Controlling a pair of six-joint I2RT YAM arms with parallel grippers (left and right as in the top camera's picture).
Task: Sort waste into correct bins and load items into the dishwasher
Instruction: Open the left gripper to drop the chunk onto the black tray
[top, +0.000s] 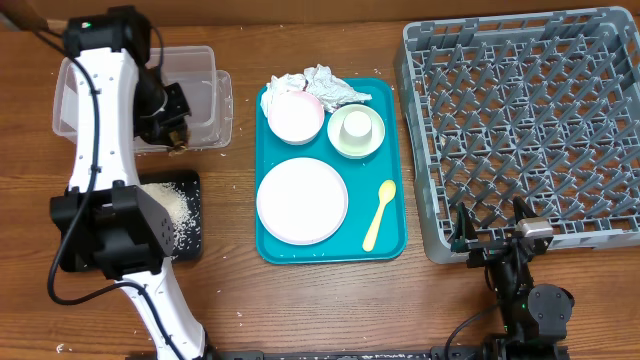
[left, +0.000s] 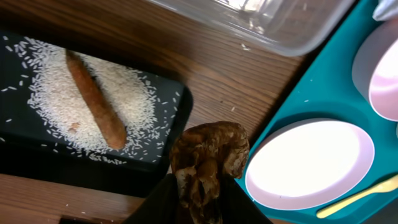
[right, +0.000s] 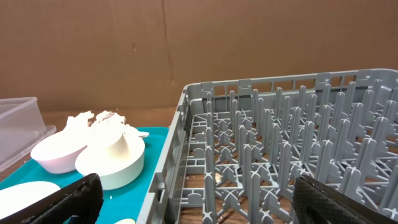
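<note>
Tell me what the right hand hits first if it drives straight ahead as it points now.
Most likely the brown wall behind the grey dish rack: the open right hand is already above the rack's near rim and points level over the pegs. Depth is unclear from the wrist view.

Grained brown wood with a low sheen for the table (top: 320, 300). Clear, glossy plastic in the tub (top: 210, 100); matt black plastic in the shallow tray (left: 25, 143). Dull, chalky white rice grains (left: 56, 106); rough, dry-looking brown stick (left: 96, 106). Wrinkled, crumbly, faintly shiny brown lump (left: 208, 155). Smooth satin plastic in the teal tray (top: 390, 240); smooth, softly glossy pale plate (top: 302, 200). Crumpled, soft white paper napkins (top: 325, 85). Matt grey moulded plastic for the dish rack (top: 520, 130).
</note>
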